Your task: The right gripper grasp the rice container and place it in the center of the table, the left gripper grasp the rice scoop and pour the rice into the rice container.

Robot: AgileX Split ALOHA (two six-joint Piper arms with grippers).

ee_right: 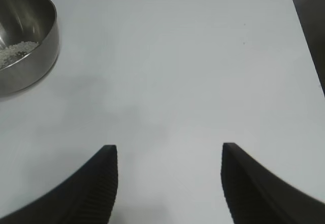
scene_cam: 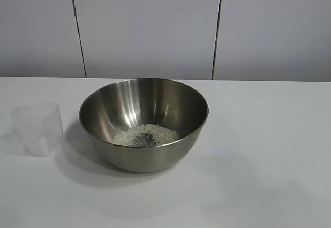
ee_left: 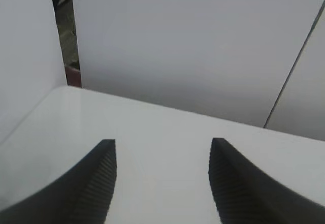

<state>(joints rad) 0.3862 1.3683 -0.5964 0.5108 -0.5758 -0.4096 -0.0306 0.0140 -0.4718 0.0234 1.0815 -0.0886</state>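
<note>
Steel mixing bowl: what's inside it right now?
The round stainless-steel mixing bowl holds a small patch of white rice grains at its bottom; its near inner wall is hidden by the rim.

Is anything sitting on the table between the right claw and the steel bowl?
Nothing visible. In the right wrist view only bare table lies between the open right claw and the rice container.

The bowl point(scene_cam: 144, 125) is shiny silver steel with white rice point(scene_cam: 145, 135) in its bottom, and the scoop point(scene_cam: 38, 128) is clear, faintly milky plastic. The table point(scene_cam: 269, 150) is plain white; the panels point(scene_cam: 150, 26) behind are pale grey with dark seams. Both grippers' fingers point(ee_left: 94, 183) point(ee_right: 96, 183) are black with fine ribbing
</note>
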